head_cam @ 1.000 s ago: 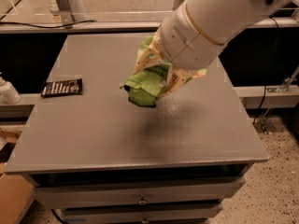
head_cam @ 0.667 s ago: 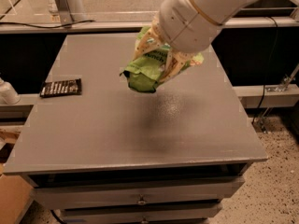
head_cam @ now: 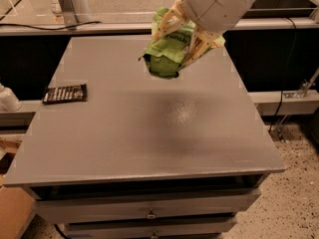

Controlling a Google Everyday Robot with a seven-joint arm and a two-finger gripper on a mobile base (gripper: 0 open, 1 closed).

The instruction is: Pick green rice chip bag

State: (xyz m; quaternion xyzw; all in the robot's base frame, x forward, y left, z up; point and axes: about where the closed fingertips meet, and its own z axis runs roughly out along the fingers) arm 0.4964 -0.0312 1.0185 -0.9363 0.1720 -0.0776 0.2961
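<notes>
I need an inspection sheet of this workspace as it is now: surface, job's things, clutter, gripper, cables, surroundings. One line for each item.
Surface: grey table, flat, with a soft shadow near its middle; drawers below.
Job's things: green rice chip bag, crumpled, lifted off the table.
Clutter: flat black packet lying near the left edge.
Gripper: gripper above the far part of the table, fingers shut on the bag.
Cables: black cable behind the table at far left; thin dark cable at right, running down to the floor.
Surroundings: speckled floor; cardboard box at lower left.
</notes>
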